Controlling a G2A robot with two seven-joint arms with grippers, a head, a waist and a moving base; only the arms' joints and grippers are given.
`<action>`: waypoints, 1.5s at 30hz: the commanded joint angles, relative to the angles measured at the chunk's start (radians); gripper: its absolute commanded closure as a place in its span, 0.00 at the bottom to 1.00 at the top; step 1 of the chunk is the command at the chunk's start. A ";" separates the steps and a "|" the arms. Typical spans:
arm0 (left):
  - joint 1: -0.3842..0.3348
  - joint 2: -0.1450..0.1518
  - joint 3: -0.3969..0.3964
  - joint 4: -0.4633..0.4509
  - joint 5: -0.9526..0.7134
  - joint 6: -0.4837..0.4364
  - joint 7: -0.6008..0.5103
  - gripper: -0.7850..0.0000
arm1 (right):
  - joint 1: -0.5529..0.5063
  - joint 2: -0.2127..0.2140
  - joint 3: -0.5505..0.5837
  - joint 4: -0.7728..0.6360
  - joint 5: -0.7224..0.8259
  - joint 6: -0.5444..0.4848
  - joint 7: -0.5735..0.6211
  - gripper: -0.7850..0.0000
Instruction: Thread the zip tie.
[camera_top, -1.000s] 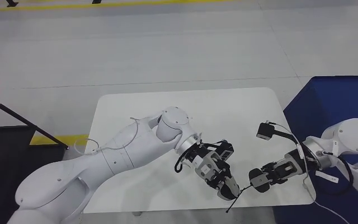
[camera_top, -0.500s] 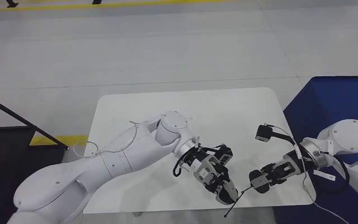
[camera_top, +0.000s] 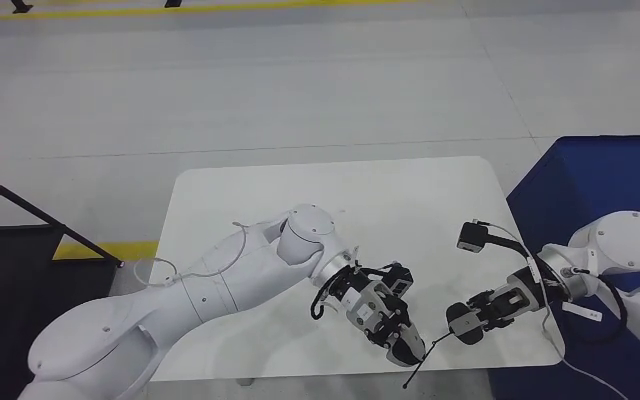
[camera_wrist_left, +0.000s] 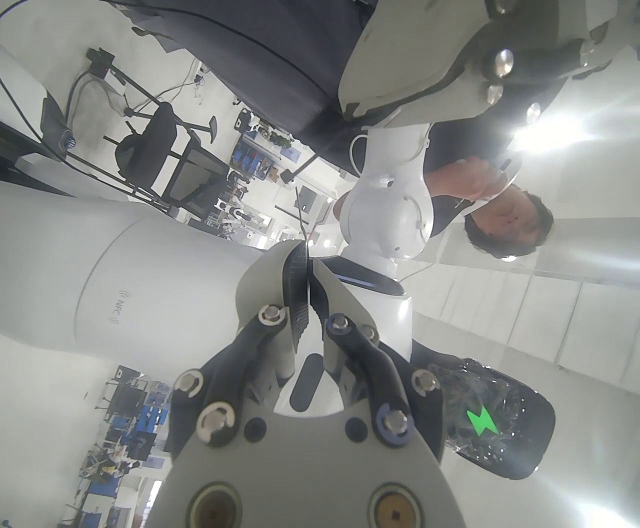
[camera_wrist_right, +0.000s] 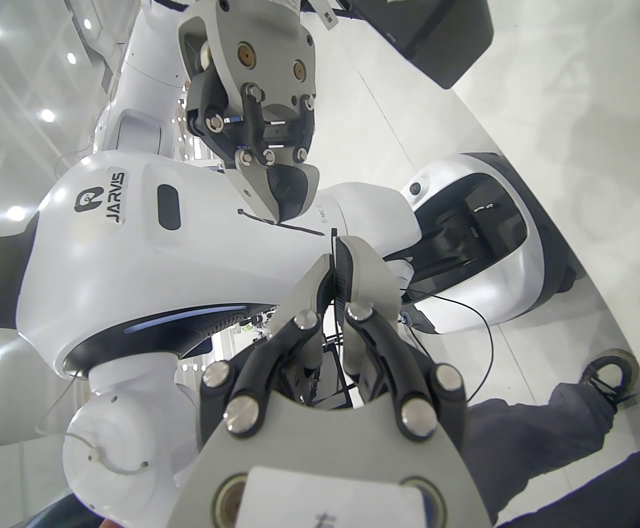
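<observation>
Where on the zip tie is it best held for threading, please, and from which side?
Grip the zip tie on its flat strap, a little back from an end, squeezing the two broad faces and coming in across its length. It is a thin, narrow band, so an edge grip would likely slip. The left gripper and right gripper appear to pinch it so.

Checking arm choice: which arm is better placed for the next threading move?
Likely the right: right gripper, shut on a thin black strip, sits just beside the zip tie that the left gripper clamps and can hold steady.
</observation>
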 joint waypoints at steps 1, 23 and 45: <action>-0.006 -0.001 0.000 0.005 0.002 -0.002 -0.002 1.00 | 0.000 0.000 0.000 0.000 0.000 0.000 0.000 1.00; 0.000 -0.012 0.000 0.019 -0.003 0.000 0.000 1.00 | 0.000 0.000 0.000 0.000 0.000 0.000 0.000 1.00; 0.006 -0.008 0.000 0.014 -0.001 -0.002 -0.002 1.00 | 0.000 0.000 0.000 0.000 0.000 0.000 0.000 1.00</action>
